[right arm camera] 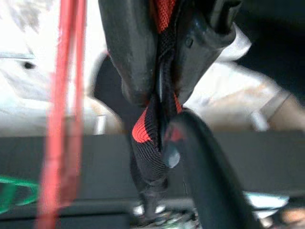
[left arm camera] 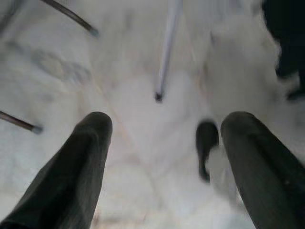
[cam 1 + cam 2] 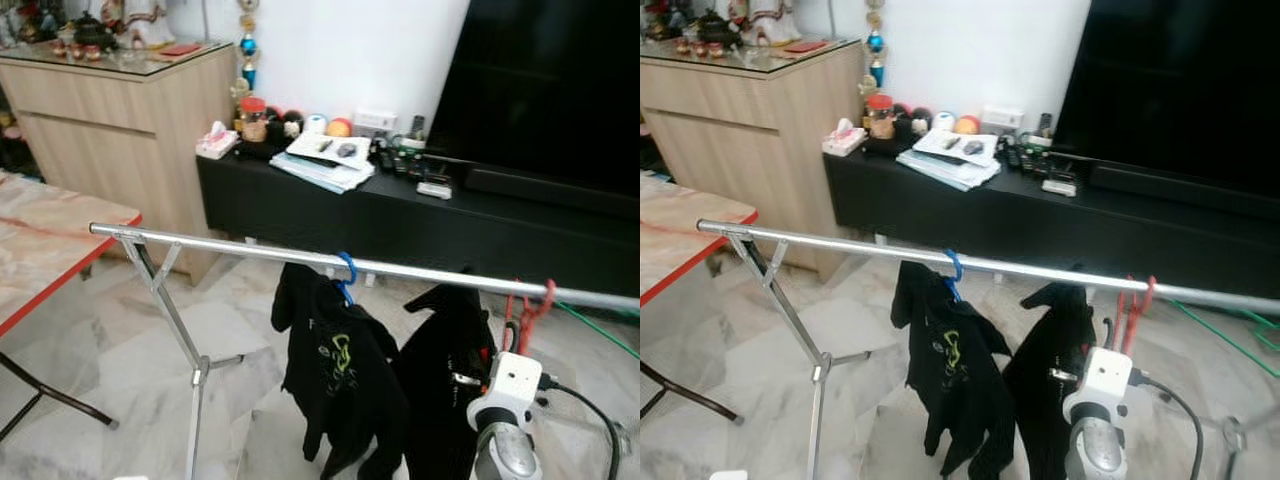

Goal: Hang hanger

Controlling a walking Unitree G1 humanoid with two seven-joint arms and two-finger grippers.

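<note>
Two garments on rail (image 3: 400, 269) | right gripper (image 1: 162, 90) clamps black garment below rail | left gripper (image 2: 162, 157) open over floor

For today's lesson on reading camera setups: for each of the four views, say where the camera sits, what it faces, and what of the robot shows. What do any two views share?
Left eye view: on the head, looking forward and down at the rail with two black garments; the right arm shows.
Right eye view: beside it, same scene; both share the blue hanger and red hanger.
Left wrist view: looks down at the floor between the open left gripper.
Right wrist view: looks along the right gripper, shut on black-and-red fabric, with the red hanger alongside.
</note>
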